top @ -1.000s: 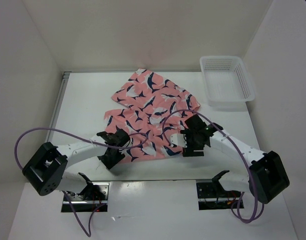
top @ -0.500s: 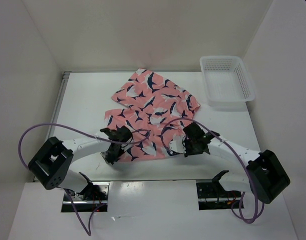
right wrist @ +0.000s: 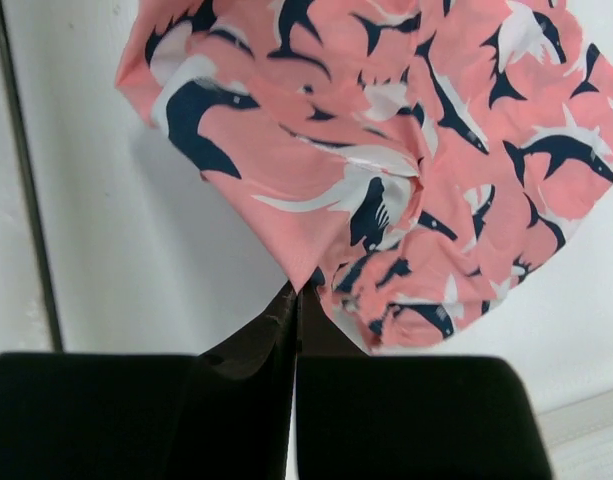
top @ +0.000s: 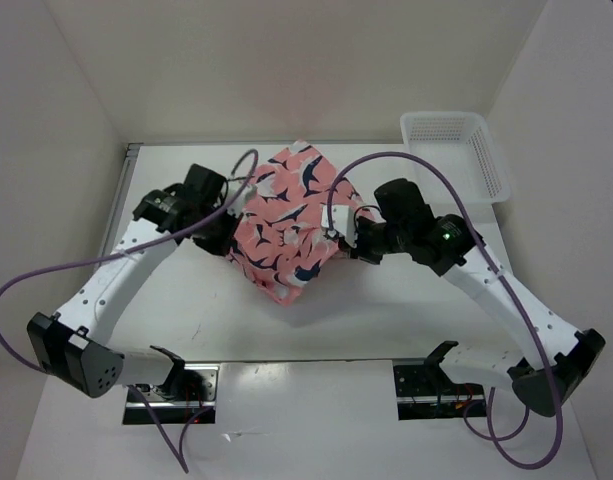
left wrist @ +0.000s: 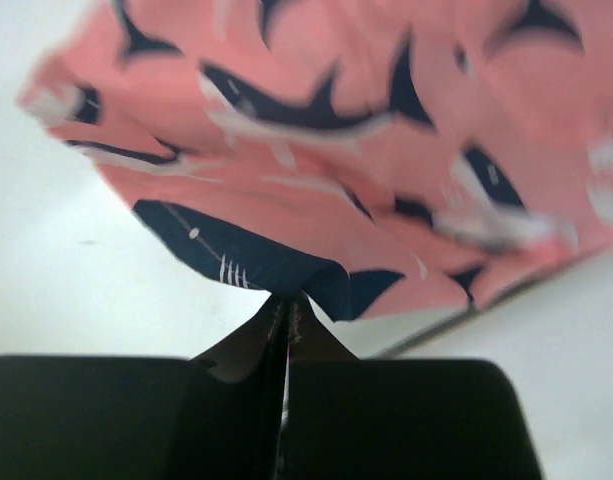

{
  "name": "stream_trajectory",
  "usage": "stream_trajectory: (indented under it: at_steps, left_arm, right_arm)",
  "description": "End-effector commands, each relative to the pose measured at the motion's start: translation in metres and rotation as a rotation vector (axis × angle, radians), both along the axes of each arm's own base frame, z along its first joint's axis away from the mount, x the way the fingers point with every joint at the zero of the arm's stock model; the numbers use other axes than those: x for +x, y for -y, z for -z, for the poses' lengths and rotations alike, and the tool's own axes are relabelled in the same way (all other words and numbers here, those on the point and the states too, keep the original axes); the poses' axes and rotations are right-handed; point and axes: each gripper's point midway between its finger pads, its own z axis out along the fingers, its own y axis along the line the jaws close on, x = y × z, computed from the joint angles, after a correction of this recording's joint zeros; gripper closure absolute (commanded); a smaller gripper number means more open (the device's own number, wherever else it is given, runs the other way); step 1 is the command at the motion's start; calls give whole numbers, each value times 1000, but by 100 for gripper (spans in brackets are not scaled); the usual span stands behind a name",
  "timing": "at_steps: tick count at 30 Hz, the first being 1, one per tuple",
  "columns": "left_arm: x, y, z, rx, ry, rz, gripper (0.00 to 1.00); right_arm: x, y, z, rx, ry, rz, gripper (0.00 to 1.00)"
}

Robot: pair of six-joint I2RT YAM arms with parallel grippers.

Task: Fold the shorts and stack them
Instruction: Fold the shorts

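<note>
while clamped shut on the shorts [top: 286,215], holds them bunched and sagging over the table [top: 186,300] toward its far edge. pinches a navy hem fold on the left side with the left gripper [top: 226,238]. pinches pink cloth on the right with the right gripper [top: 341,238], jaws pressed together. leaves the white basket [top: 454,120] apart at the far right corner.

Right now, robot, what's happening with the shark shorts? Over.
Left gripper shut on shorts. Right gripper shut on them too. Shorts held bunched between arms. White mesh basket apart.
</note>
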Motion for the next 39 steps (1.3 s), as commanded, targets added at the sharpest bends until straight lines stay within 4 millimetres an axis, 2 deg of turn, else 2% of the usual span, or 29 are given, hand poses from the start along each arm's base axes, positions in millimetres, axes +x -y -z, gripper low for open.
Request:
stream_trajectory:
  at_steps: [1, 3, 4, 5, 6, 7, 8, 9, 10, 12, 13, 14, 15, 16, 17, 18, 19, 21, 23, 25, 26, 30, 31, 32, 33, 34, 36, 37, 39]
  left_arm:
    - [37, -11, -34, -64, 98, -83, 100]
    - [95, -29, -67, -93, 273, -183, 100]
    - [120, -37, -68, -86, 304, -223, 100]
    - [144, -43, -98, -111, 395, -250, 100]
    - [168, -56, -115, -123, 466, -290, 100]
    - [190, -53, -104, -141, 431, -280, 100]
    - [206, -51, -112, -148, 457, -279, 100]
    - [224, -47, -149, -184, 554, -267, 100]
    - [248, -40, -133, -189, 523, -256, 100]
    - [274, -34, -146, -214, 574, -242, 100]
    - [295, -22, -125, -217, 544, -224, 100]
    - [306, -13, -154, -243, 623, -207, 100]
    - [313, -3, -152, -254, 621, -187, 100]
    - [329, 15, -124, -253, 584, -164, 100]
    - [336, 25, -144, -275, 644, -147, 100]
    - [343, 34, -141, -283, 653, -134, 100]
    - [355, 53, -112, -281, 621, -113, 100]
    - [373, 67, -109, -293, 679, -107, 100]
    - [376, 80, -106, -292, 704, -104, 100]
    - [386, 87, -79, -275, 678, -106, 100]
    - [387, 88, -82, -280, 689, -106, 100]
    - [402, 91, -57, -279, 694, -109, 100]
    - [404, 92, -51, -277, 692, -110, 100]
    - [409, 91, -44, -270, 696, -119, 100]
    - [413, 90, -41, -262, 706, -132, 96]
    - [415, 90, -37, -262, 706, -132, 76]
    - [418, 89, -30, -252, 706, -143, 51]
    - [419, 87, -30, -247, 709, -150, 27]
    - [422, 78, -30, -236, 713, -168, 14]
  right_arm:
    - [-26, 6, -7, 29, -128, 50, 100]
    - [-17, 15, -6, 7, -107, 99, 100]
    - [-12, 18, -2, 6, -109, 119, 100]
    - [2, 29, -5, 27, -99, 175, 100]
    - [6, 34, -2, 42, -119, 198, 100]
    - [12, 39, 2, 53, -126, 220, 100]
    - [24, 50, 7, 58, -139, 269, 100]
    - [28, 50, 13, 75, -170, 285, 100]
    - [31, 53, 23, 79, -200, 303, 100]
    - [44, 57, 34, 116, -245, 361, 100]
    - [42, 57, 44, 129, -275, 365, 100]
    - [49, 56, 48, 155, -291, 389, 100]
    - [55, 62, 58, 158, -315, 427, 100]
    - [54, 64, 68, 162, -349, 440, 100]
    - [59, 65, 72, 176, -355, 452, 100]
    - [65, 73, 81, 175, -378, 490, 100]
    - [68, 77, 85, 180, -393, 516, 100]
    - [83, 88, 87, 211, -391, 578, 100]
    - [92, 97, 89, 223, -390, 625, 100]
    - [95, 103, 93, 221, -400, 645, 100]
    - [98, 104, 96, 216, -397, 652, 100]
    - [104, 113, 115, 191, -403, 731, 100]
    - [114, 114, 113, 216, -390, 776, 98]
    - [120, 124, 117, 202, -365, 844, 74]
    - [130, 126, 115, 222, -343, 886, 69]
    - [136, 131, 117, 217, -326, 915, 67]
    - [148, 146, 114, 206, -259, 1006, 41]
    - [157, 150, 106, 220, -218, 1036, 35]
    - [165, 159, 100, 213, -185, 1092, 29]
